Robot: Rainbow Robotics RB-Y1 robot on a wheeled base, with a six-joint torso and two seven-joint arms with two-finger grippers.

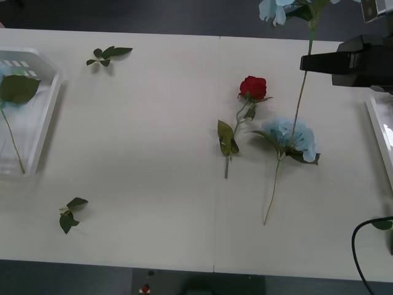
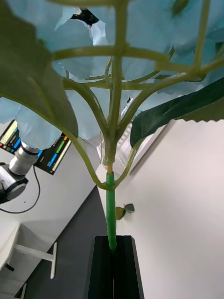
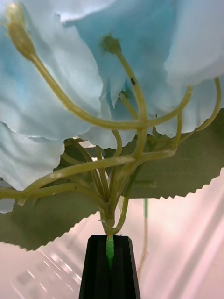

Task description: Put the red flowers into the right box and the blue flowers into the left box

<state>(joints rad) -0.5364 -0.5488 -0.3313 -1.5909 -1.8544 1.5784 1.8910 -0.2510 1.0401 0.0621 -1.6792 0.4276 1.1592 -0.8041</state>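
Note:
My right gripper [image 1: 305, 62] is shut on the stem of a blue flower [image 1: 276, 9] held up at the table's far right; its black fingers [image 2: 100, 266] clamp the green stem below the head [image 2: 93, 42]. A second blue flower [image 1: 293, 138] lies on the table under that hanging stem. Left of it lies a red flower [image 1: 253, 87]. My left gripper [image 3: 111, 247] is shut on another blue flower [image 3: 116, 56] over a slotted white tray floor. The left box [image 1: 52, 107] holds a big leaf and a long stem. The right box [image 1: 382, 135] pokes in at the right edge.
Two loose green leaf sprigs lie on the white table, one far left [image 1: 108, 55], one near left [image 1: 70, 213]. A black cable [image 1: 359, 246] loops at the near right corner. The table's front edge runs along the bottom.

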